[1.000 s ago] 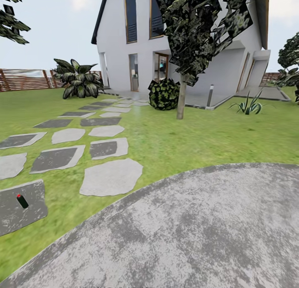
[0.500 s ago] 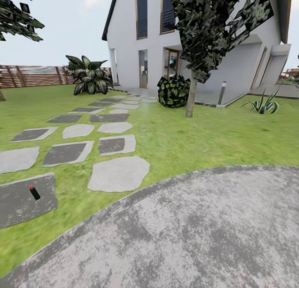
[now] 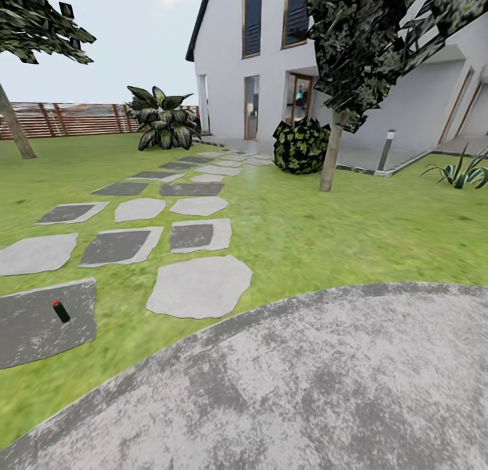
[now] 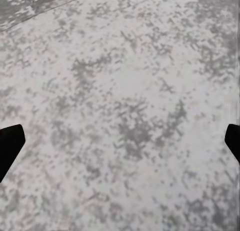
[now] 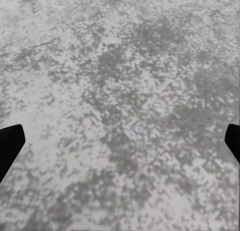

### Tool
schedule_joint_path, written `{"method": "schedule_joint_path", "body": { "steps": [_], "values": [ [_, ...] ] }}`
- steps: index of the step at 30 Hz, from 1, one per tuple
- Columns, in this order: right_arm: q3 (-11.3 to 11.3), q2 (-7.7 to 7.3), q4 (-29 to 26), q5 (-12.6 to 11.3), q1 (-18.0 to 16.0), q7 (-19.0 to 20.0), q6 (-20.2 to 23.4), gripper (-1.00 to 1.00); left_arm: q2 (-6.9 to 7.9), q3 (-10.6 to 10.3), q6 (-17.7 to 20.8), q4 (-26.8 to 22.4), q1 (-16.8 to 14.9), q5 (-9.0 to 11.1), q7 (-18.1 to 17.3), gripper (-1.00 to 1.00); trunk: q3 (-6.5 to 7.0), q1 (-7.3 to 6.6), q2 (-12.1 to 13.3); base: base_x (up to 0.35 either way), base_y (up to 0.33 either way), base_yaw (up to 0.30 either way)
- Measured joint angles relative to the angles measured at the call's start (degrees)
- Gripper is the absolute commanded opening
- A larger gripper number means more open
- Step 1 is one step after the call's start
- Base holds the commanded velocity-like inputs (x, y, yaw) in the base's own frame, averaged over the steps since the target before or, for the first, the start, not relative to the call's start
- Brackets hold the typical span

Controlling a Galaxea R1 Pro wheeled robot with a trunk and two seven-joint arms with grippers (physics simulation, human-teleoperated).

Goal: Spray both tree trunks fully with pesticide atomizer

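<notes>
No legible writing anywhere. Small dark green atomizer bottle with red cap (image 3: 61,311) lies on a dark grey stepping slab (image 3: 34,327), left of the mottled grey patio (image 3: 325,388). Camera has panned left since earlier; scene shifted right. Left gripper (image 4: 120,146) and right gripper (image 5: 120,146): fingers spread wide, empty.

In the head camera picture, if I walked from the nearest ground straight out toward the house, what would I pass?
Grey paved patio → grass lawn → stepping stones → round dark bush → white house.
</notes>
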Motion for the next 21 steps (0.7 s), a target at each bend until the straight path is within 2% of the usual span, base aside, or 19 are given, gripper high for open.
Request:
{"method": "schedule_joint_path", "body": {
  "steps": [21],
  "values": [
    [0.10,-0.16,-0.07,0.34,0.02,0.09,0.02,1.00,0.05,0.00,0.03,0.00,0.04,0.02,0.04,1.00,-0.03,0.00,0.00,0.237,-0.168,0.003]
  ]
}}
